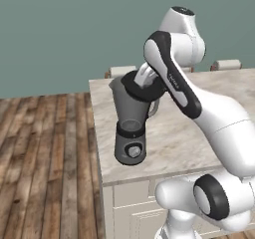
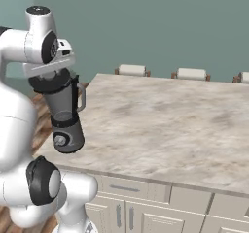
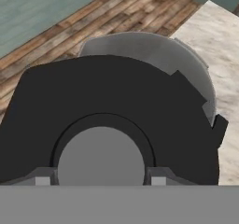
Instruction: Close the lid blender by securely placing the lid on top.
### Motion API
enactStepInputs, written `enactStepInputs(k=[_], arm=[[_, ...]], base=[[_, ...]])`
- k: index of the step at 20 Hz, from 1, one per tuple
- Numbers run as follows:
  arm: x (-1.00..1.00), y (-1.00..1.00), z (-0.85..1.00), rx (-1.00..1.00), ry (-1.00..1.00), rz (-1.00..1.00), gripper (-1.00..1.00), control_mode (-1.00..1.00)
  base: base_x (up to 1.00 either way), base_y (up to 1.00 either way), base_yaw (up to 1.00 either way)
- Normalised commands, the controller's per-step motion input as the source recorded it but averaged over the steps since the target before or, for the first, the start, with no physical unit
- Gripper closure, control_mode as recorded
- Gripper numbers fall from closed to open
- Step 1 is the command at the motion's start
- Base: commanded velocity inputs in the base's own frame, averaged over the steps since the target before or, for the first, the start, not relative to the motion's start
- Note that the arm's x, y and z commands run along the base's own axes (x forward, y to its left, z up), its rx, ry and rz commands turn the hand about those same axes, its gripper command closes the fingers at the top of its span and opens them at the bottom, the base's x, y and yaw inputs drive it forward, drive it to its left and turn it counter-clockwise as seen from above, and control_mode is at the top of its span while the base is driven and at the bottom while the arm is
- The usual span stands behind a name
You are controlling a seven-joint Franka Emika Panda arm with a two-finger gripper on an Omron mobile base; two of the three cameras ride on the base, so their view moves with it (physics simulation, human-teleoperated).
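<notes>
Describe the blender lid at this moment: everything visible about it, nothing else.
The lid is a flat, round, matte black disc with a grey centre knob and a small tab on its rim. The gripper is shut on the knob, one finger on each side. In the hand view the lid sits off-centre over the mouth of the blender, leaving a crescent of the jar rim uncovered. In the base views it looks tilted rather than seated flat.

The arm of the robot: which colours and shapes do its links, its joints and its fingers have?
The arm has smooth, rounded, glossy white links. Black bands mark the joints: a long black strip runs along the forearm and a black ring wraps the lower joint. In the hand view the fingers are small, dark grey, with pale square pads. No cables show.
</notes>
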Motion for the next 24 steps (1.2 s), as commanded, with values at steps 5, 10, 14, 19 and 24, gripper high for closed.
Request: enactStepInputs(k=[5,10,14,19,24], arm=[[0.03,0.20,0.28,-0.05,0.01,0.00,1.00,-1.00],[0.23,0.12,0.06,-0.03,0.00,0.00,1.00,-1.00],[0.40,0.02,-0.04,-0.01,0.01,0.00,1.00,-1.00],[0.42,0.01,-0.03,0.00,0.03,0.00,1.00,-1.00],[0.28,0.03,0.00,0.00,0.06,0.00,1.00,-1.00]], base=[[0.00,0.00,0.00],[0.00,0.00,0.00],[0.00,0.00,0.00],[0.00,0.00,0.00],[0.00,0.00,0.00]])
